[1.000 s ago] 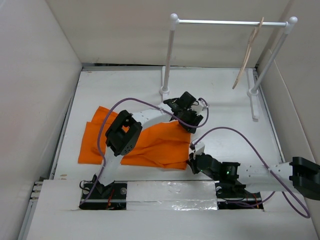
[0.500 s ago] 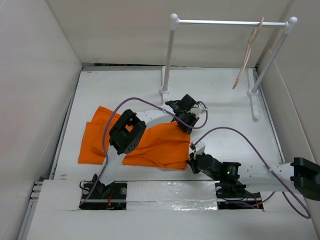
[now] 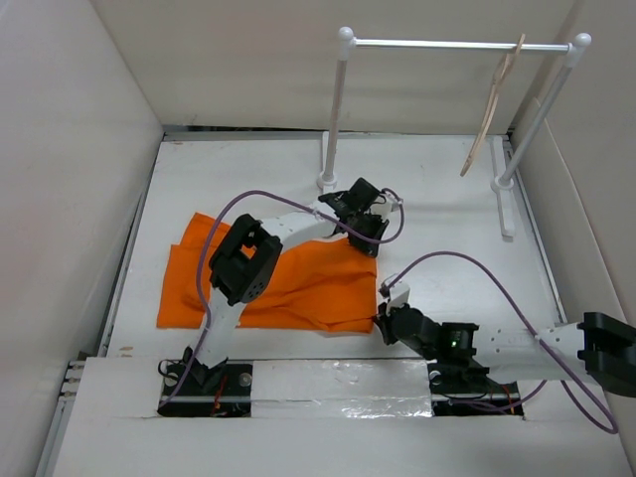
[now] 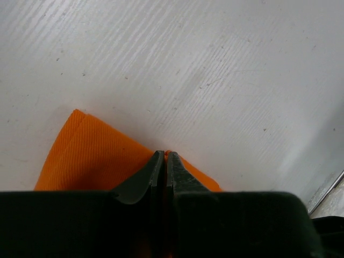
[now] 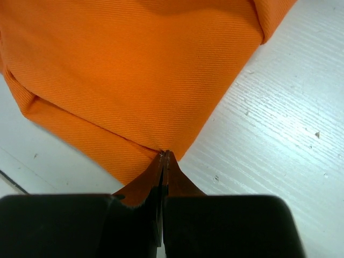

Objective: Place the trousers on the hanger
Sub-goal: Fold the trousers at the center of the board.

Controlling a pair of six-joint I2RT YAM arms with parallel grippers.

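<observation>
The orange trousers [image 3: 298, 288] lie flat on the white table, left of centre. My left gripper [image 3: 364, 236] sits at their far right corner, jaws shut, with a sliver of orange cloth pinched at the tips [image 4: 166, 154] and the trousers [image 4: 91, 161] spreading out on both sides. My right gripper [image 3: 383, 316] is at the near right corner, shut on a folded edge [image 5: 165, 154] of the trousers [image 5: 134, 70]. The beige hanger [image 3: 494, 104] hangs from the rod at the back right, well away from both grippers.
A white rack [image 3: 338, 109] with a metal rod [image 3: 447, 45] stands at the back, its feet on the table. White walls close in on the left, back and right. Purple cables loop over both arms.
My left gripper has closed from open onto the far right corner of the trousers and shifted slightly back and left. The right arm has stayed where it was, shut.
</observation>
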